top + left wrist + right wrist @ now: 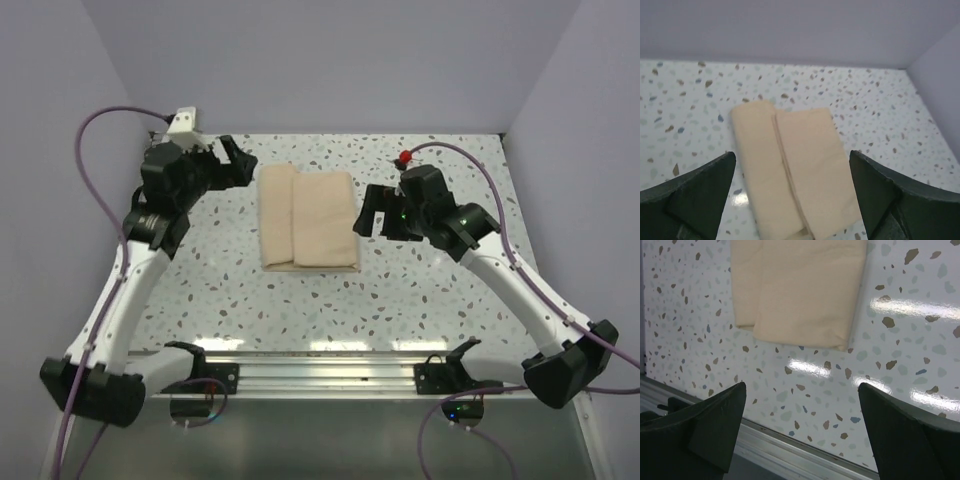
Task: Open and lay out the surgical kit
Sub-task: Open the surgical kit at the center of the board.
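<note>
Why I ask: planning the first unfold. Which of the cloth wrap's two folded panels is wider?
The right-hand panel, nearer the right end effector; the left strip is clearly narrower.

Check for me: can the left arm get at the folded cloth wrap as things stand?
Probably yes. The left arm sits just beside the cloth wrap, its jaws open and facing it, with nothing lying between them.

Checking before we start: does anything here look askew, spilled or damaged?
Nothing stands out. The cloth wrap lies folded flat on the table. The left pincer and right pincer flank it, both open and apart from it.
</note>
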`<action>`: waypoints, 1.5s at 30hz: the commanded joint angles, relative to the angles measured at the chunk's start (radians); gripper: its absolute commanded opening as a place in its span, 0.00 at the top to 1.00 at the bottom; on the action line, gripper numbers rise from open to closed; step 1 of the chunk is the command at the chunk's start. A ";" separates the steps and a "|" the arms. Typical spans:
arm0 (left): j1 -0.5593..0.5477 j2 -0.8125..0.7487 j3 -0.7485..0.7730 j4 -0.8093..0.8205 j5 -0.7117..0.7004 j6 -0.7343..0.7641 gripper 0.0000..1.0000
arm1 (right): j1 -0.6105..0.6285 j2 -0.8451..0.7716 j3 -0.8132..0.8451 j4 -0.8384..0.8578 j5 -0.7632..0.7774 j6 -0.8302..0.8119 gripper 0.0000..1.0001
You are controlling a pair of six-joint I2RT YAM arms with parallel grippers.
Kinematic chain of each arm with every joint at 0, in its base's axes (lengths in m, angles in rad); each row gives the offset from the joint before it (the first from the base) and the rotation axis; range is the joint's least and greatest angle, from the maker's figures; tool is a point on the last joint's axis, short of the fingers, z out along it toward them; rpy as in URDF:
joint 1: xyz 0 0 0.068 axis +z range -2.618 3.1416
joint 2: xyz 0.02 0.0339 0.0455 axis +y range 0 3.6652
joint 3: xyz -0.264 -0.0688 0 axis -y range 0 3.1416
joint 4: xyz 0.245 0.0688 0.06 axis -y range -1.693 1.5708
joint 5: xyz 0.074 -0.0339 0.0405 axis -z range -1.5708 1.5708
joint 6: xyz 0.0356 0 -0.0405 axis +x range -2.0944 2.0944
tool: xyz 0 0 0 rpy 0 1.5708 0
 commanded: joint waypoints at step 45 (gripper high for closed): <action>-0.061 -0.333 -0.161 -0.426 -0.158 -0.076 0.07 | 0.381 1.139 1.016 -0.481 0.340 -0.117 1.00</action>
